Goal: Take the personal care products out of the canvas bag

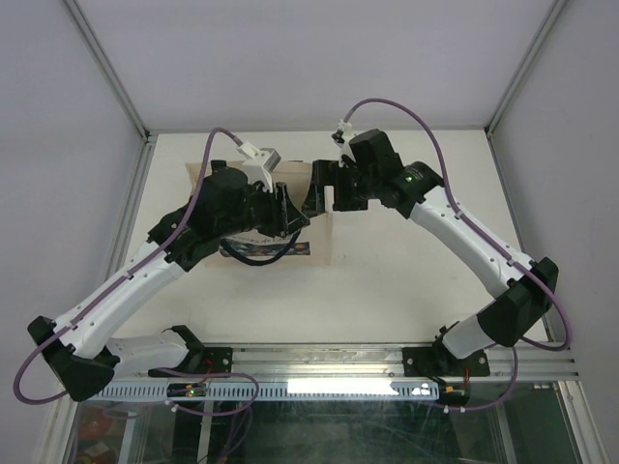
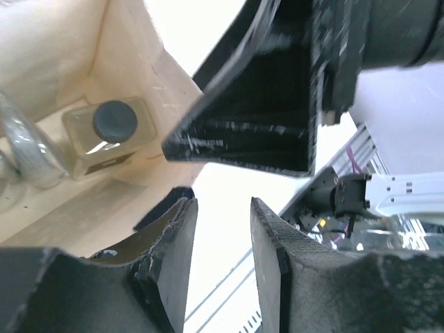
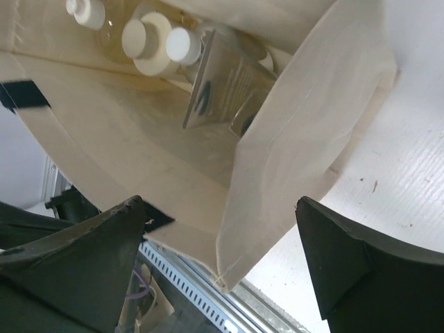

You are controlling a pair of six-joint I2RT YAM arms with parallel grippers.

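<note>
The beige canvas bag (image 1: 322, 235) lies on the table under both wrists, its mouth open. In the right wrist view its inside (image 3: 125, 152) holds the personal care products: a clear rectangular bottle with a label (image 3: 222, 87), a cream cylindrical one (image 3: 149, 41) and two white-capped ones beside it. The left wrist view shows the dark cap of the clear bottle (image 2: 114, 119) and a silver-topped one (image 2: 28, 149). My right gripper (image 3: 220, 202) is open wide, astride the bag's near corner. My left gripper (image 2: 222, 205) is open with nothing between its fingers, just outside the bag's rim.
The two grippers (image 1: 288, 211) (image 1: 319, 196) nearly meet over the bag; the right one's black finger (image 2: 257, 118) fills the left wrist view. A dark navy handle (image 1: 261, 253) trails toward me. A metal rail (image 1: 329, 362) lines the near edge; walls close three sides.
</note>
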